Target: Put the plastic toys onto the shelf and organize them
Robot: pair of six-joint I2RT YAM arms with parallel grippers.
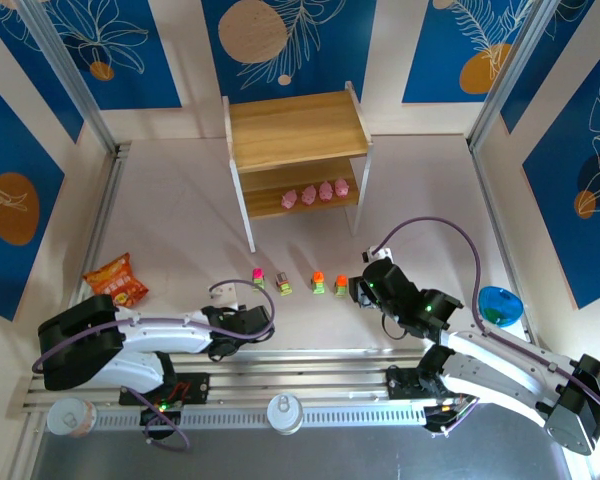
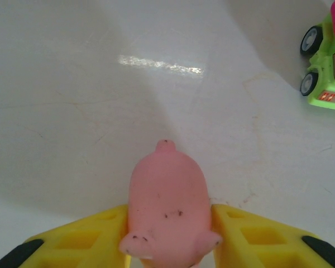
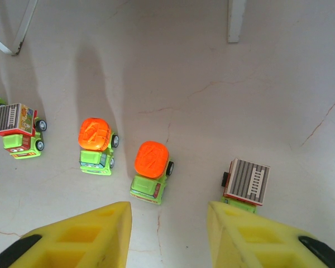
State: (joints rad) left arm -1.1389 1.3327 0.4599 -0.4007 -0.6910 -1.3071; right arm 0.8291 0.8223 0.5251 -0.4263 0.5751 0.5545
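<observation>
The left hand (image 2: 168,223) is clenched on a pink figurine (image 2: 166,201) close above the bench (image 2: 72,84), with a magenta-topped car (image 2: 326,61) off to its right. The right hand (image 3: 168,212) hangs spread, gripping nothing, over a row of cars (image 3: 152,170) on the bench; their stickers are too small to read. Four figurines (image 1: 308,195) stand on the lower board of the shelf (image 1: 296,128).
</observation>
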